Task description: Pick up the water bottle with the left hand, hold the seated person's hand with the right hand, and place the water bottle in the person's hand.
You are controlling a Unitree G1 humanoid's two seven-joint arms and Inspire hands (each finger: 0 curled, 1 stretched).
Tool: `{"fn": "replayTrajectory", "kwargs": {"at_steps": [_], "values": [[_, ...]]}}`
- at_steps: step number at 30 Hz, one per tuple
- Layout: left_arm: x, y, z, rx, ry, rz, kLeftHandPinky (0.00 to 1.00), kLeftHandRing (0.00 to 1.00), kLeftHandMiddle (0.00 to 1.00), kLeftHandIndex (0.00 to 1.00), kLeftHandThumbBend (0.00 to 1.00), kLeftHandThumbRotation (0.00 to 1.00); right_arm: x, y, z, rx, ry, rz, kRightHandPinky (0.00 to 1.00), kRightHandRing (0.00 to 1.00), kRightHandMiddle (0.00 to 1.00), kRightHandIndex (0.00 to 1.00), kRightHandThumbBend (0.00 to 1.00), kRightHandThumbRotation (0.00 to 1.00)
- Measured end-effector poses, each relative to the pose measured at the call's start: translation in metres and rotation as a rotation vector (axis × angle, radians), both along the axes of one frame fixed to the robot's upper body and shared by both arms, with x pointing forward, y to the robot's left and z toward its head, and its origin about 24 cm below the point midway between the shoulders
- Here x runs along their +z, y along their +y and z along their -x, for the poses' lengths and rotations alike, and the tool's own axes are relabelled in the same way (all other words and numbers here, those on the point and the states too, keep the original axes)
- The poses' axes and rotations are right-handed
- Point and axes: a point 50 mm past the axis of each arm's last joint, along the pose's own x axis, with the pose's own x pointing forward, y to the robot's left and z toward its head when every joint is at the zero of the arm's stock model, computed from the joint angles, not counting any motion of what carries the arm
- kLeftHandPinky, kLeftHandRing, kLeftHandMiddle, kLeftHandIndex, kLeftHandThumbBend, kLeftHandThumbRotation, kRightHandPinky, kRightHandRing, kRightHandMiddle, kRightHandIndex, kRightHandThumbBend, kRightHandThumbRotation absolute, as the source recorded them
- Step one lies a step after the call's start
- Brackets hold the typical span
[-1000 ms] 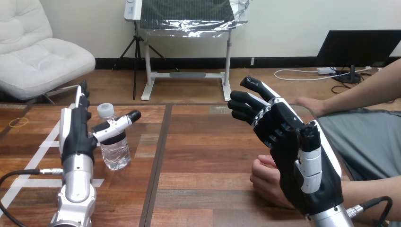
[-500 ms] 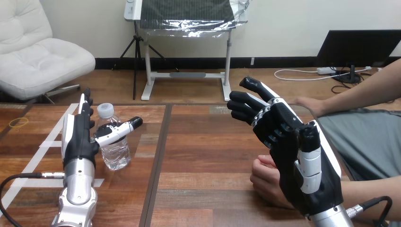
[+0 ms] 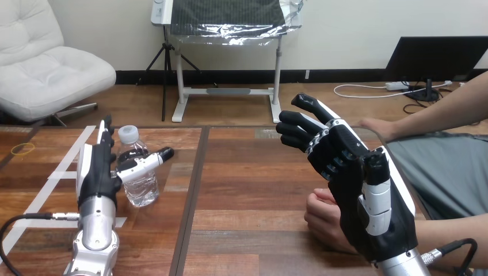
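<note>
Closest to you, at the right, the robot's right hand [image 3: 368,201] is up in the air with its black palm side facing left. Its fingers [image 3: 299,123] reach away from you and bend only a little. They hold nothing, so this hand is open.

Just behind it and lower down, the person's hand [image 3: 321,221] rests on the wooden table [image 3: 241,190] in a loose fist. Part of that fist is hidden by the robot's hand. You cannot see any robot finger wrapped round it, and you cannot tell if the two touch.

At the left, the silver left arm [image 3: 95,241] comes up from the bottom edge. The left hand [image 3: 96,172] is on its side near the table. Its fingers are straight and point away from you. Its thumb [image 3: 144,163] sticks out to the right, across the front of the water bottle [image 3: 141,187]. You cannot tell if the thumb touches it. This hand is open too.

The water bottle stands upright on the table, just right of the left hand's palm, with its white cap [image 3: 128,133] on top. It is well apart from the person's hand. Strips of white tape [image 3: 57,184] lie on the table beside the left hand.

Farther back at the right, the person's other hand [image 3: 377,127] rests at the table's far edge.
</note>
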Motion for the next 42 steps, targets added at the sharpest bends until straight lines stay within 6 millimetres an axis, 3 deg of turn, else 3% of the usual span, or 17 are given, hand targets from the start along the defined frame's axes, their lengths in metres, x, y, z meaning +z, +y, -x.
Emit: {"fn": "replayTrajectory", "kwargs": {"at_steps": [42], "values": [[-0.0069,-0.0020,-0.0039,0.003,0.115,0.010,0.92,0.97,0.97,0.99,0.95,0.26,-0.0001,0.0003,0.0001,0.008,0.000,0.001,0.82,0.83,0.84,0.88,0.77,1.00]]}}
